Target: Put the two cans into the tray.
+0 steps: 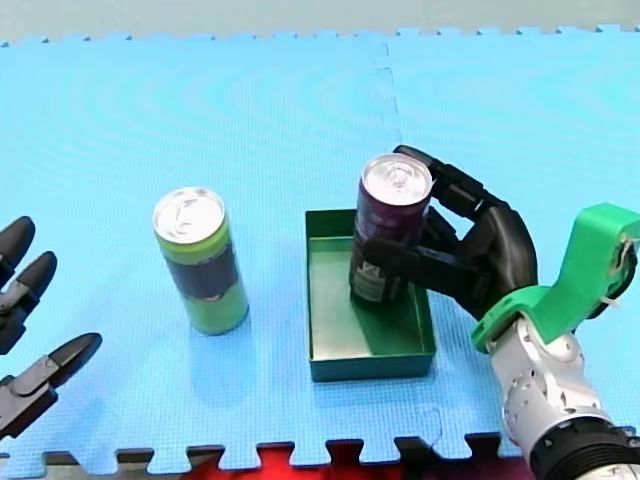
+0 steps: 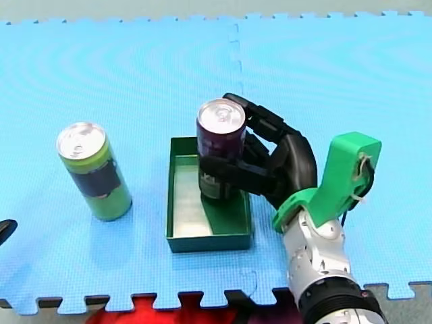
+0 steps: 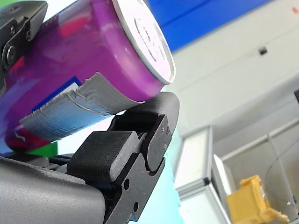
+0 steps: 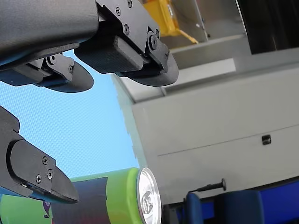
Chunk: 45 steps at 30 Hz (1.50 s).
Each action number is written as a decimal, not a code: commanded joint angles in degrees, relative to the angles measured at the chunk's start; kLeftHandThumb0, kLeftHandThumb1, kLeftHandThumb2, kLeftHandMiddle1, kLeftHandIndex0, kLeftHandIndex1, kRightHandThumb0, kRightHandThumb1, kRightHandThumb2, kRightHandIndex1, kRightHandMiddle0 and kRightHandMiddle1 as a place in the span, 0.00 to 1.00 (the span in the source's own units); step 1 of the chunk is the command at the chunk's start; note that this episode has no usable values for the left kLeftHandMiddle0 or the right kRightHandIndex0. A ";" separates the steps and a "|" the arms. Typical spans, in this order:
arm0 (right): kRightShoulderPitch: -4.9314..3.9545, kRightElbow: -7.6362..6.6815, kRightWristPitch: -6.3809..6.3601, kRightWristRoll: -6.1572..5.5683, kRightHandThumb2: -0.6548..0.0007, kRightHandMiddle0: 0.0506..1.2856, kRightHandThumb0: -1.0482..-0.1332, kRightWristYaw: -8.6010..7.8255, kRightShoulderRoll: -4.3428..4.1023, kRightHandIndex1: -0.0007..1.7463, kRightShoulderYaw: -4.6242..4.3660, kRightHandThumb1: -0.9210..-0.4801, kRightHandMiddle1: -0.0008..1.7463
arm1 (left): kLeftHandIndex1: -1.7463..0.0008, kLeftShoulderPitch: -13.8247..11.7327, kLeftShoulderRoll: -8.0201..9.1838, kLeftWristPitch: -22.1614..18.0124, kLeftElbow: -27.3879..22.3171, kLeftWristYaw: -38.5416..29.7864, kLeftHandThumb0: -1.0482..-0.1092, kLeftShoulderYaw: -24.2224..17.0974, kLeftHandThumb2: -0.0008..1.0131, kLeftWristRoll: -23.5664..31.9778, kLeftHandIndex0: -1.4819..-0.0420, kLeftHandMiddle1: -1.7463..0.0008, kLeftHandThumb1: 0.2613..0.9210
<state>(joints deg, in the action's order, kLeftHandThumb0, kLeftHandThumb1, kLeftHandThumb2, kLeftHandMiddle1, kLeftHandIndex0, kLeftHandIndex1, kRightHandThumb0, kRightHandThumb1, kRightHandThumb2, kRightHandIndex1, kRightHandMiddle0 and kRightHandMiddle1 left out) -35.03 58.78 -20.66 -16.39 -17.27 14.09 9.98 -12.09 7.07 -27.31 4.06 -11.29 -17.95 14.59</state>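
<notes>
A purple can [image 1: 385,230] is upright inside the green tray [image 1: 370,368], toward its far right side. My right hand [image 1: 425,230] is shut on it, thumb across the front and fingers behind. The first wrist view shows this purple can [image 3: 84,60] pressed against the black finger pads [image 3: 107,151]. I cannot tell whether the can's base touches the tray floor. A green can [image 1: 200,262] with a dark band stands upright on the blue mat, left of the tray. My left hand [image 1: 25,330] is at the left edge, apart from the green can and holding nothing.
Blue foam mat [image 1: 250,110] covers the whole surface, with its jigsaw front edge close to me. In the second wrist view the green can [image 4: 117,196] lies beyond black fingers [image 4: 126,51], with a grey wall behind.
</notes>
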 commanded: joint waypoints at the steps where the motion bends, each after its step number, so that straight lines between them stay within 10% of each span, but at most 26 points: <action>1: -1.56 0.48 -1.62 0.79 1.00 0.97 0.81 0.77 1.65 0.00 -0.23 0.32 0.00 | 1.00 0.14 0.08 0.05 0.09 0.09 0.06 0.03 0.00 -0.06 0.67 1.00 0.77; 20: -4.43 2.98 -4.72 2.98 1.00 0.97 0.80 3.50 1.74 0.00 -0.01 0.30 0.00 | 1.00 0.46 0.18 0.52 -0.12 0.20 0.05 0.09 0.00 -0.04 0.67 1.00 0.77; 35: -3.33 2.99 -4.65 3.08 1.00 0.97 0.78 3.90 2.11 0.00 0.01 0.31 0.00 | 1.00 0.06 0.31 1.67 -1.38 0.27 0.04 -0.15 0.00 0.15 0.67 1.00 0.77; 45: -2.32 3.06 -3.00 1.01 1.00 0.97 0.79 2.29 2.60 0.00 1.17 0.31 0.00 | 1.00 -0.07 0.46 1.87 -1.42 0.18 0.03 -0.41 0.00 0.21 0.67 1.00 0.78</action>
<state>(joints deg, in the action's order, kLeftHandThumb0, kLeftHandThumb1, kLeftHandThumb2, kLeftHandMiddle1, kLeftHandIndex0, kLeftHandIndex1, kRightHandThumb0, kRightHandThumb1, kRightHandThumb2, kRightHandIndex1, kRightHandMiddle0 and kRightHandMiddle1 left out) -37.32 62.11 -23.69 -14.75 -14.54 14.04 10.82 -12.10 7.28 -25.47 2.62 -11.12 -18.15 14.64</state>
